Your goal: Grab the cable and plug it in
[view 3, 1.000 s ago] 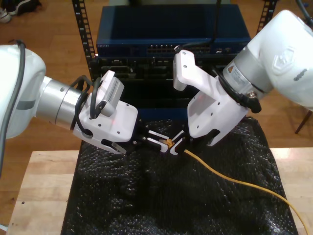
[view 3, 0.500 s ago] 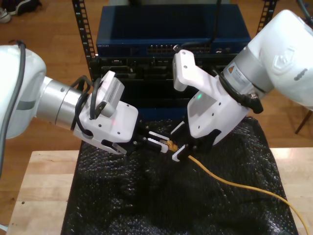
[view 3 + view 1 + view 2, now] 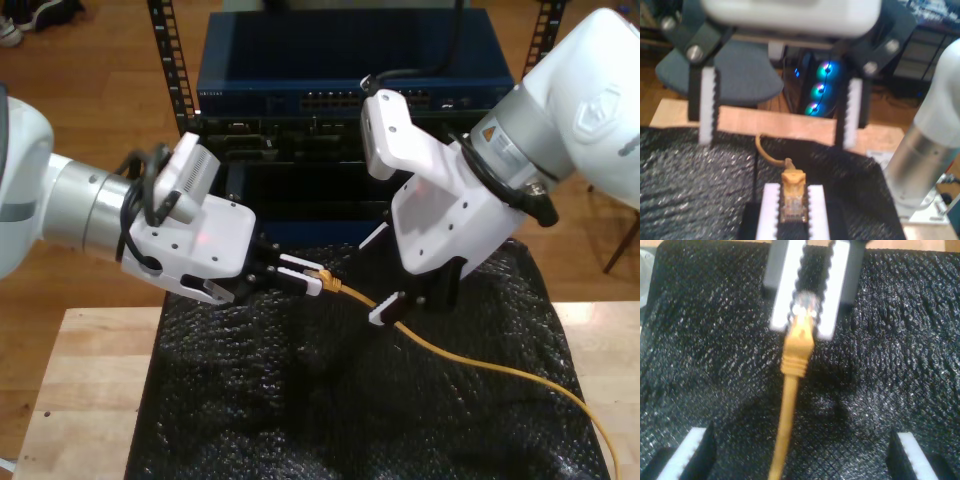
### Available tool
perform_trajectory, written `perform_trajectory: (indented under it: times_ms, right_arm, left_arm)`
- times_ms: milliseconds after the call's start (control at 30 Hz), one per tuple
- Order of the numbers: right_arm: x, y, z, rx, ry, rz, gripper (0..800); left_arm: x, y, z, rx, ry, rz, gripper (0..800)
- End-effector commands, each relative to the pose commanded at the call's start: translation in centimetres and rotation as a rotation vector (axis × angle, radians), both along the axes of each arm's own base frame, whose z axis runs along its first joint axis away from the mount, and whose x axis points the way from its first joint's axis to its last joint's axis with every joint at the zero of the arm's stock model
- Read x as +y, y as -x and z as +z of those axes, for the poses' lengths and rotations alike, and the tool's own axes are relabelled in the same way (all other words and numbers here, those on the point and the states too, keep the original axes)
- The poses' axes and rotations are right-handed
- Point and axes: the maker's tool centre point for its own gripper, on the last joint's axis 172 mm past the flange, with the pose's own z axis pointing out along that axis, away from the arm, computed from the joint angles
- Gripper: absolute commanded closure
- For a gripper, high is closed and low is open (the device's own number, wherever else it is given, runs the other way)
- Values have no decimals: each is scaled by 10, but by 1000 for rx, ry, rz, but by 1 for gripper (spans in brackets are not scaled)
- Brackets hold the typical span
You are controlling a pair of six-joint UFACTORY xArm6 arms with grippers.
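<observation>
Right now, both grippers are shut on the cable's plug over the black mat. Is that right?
Only my first gripper is shut on the plug; my second gripper is open, fingers either side of the cable, as the second wrist view shows. Both are over the mat.

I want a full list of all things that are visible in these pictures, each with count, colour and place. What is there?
cable: one, yellow-orange, running over the mat from the exterior view's lower right up to my first gripper
plug: one, clear, at the cable's end
mat: one, black and bumpy, on the table
table: one, light wood, under the mat
network unit: one, dark blue, in the rack behind the arms
chair: one, grey-blue, in the background of the first wrist view
lit fans: three, blue-green, beside the chair
my first gripper: white pads, shut on the plug
my second gripper: white pads, open around the cable
</observation>
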Motion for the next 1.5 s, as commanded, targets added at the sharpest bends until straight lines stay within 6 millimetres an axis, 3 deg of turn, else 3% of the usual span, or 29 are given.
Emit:
perform_trajectory:
  times_ms: [300,567,867,1033,1167,1333,1500]
  right_arm:
    - [-7,7,15,-50,16,20,0]
    - [-20,5,7,-56,49,29,6]
    - [-22,2,20,-95,40,21,10]
    - [-20,0,42,-161,22,31,7]
    - [-24,-13,62,-296,7,14,2]
    - [-33,-24,62,-445,7,44,9]
    - [-33,-23,61,-481,11,102,4]
  left_arm:
    - [20,-2,4,17,24,38,792]
    - [21,-2,2,24,25,43,785]
    - [20,3,-4,70,29,51,779]
    - [17,11,-2,94,47,33,779]
    - [14,13,4,124,70,33,776]
    - [13,16,7,131,78,24,774]
    - [12,15,11,156,116,22,775]
